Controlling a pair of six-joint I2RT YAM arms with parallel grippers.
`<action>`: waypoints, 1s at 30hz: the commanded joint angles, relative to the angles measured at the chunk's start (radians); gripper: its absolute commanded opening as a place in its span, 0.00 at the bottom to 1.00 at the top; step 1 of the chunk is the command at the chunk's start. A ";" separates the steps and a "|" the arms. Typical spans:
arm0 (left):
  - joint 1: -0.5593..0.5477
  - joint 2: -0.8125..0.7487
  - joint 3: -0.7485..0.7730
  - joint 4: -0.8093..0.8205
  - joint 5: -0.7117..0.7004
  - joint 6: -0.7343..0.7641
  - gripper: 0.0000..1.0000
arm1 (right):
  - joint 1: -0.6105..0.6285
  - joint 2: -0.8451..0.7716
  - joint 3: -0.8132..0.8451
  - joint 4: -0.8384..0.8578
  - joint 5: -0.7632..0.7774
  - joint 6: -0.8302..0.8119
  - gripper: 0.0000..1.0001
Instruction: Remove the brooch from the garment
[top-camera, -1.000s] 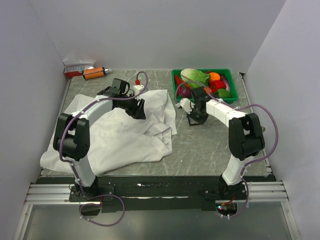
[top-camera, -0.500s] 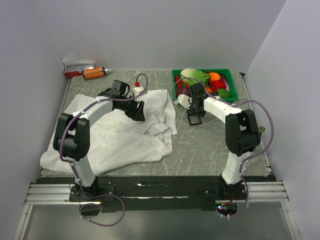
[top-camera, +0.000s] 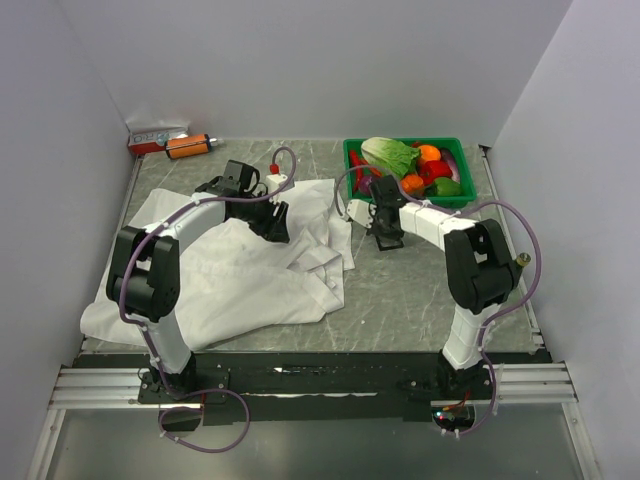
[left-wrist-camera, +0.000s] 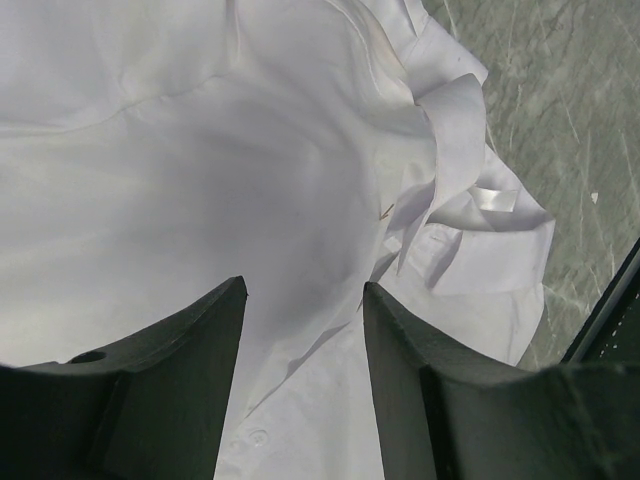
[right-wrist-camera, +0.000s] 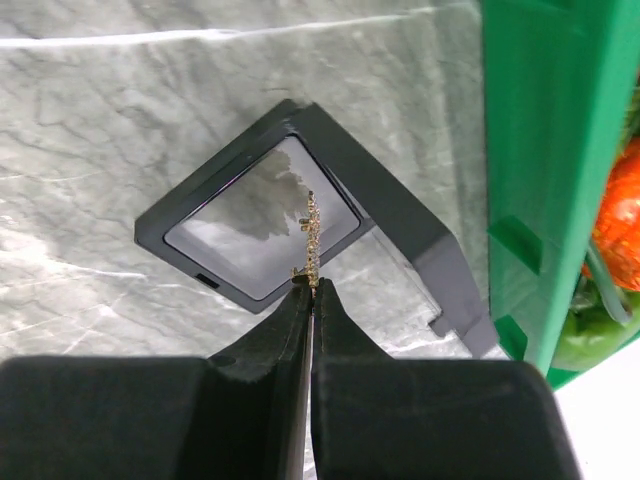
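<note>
Looks like the tiny gold star-ish brooch (right-wrist-camera: 310, 235) is off the white shirt (left-wrist-camera: 200, 150), pinched in the closed right hand (right-wrist-camera: 311, 290). Its long axis pokes straight out past the tips, over the flat black square case (right-wrist-camera: 400, 215) on the tabletop (right-wrist-camera: 150, 100). Meanwhile the left hand (left-wrist-camera: 303, 300) hangs open over the shirt, well apart. One brooch, one case, one shirt.

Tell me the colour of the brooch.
The brooch is gold, clearest in the right wrist view.
</note>
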 joint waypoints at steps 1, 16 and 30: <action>0.001 -0.019 0.031 -0.011 -0.002 0.011 0.56 | 0.020 -0.014 -0.021 0.055 0.021 -0.021 0.00; 0.001 -0.018 0.030 -0.008 0.003 0.009 0.57 | 0.051 -0.046 -0.024 0.021 0.024 0.041 0.23; 0.001 -0.016 0.030 -0.014 0.020 0.007 0.57 | 0.059 -0.060 0.106 -0.198 -0.079 0.198 0.46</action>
